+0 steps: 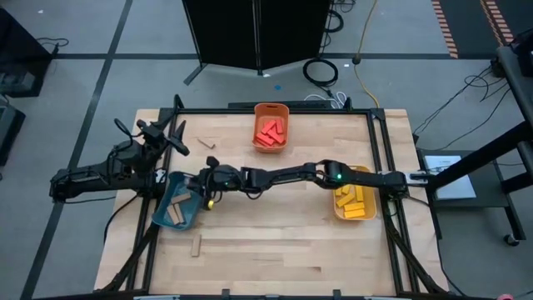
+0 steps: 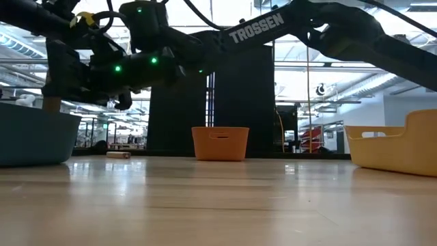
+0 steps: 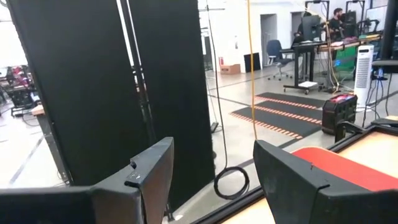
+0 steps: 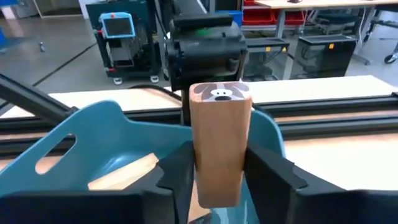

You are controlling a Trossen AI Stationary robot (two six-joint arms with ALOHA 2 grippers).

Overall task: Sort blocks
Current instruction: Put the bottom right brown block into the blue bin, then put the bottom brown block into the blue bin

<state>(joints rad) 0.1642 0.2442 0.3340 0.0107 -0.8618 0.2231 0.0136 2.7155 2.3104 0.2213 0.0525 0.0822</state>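
Observation:
My right gripper reaches across the table from the right and is shut on a tan wooden block, over the far right part of the teal bin. In the low view the block shows just above the teal bin. More tan blocks lie in that bin. Red blocks fill the orange bin, and yellow blocks lie in the yellow bin. My left gripper is raised at the table's far left, open and holding nothing. My right gripper pinches the tan block between its two fingers, one pad on each long side near its lower half. The block sticks out past the fingertips, and its free end bears a small printed face. It is lifted clear above the teal bin.
Two loose tan blocks lie on the table, one near the far left and one toward the near edge; one block also shows in the low view. A black frame rail borders the table. Bare wood lies in the table's middle and near part.

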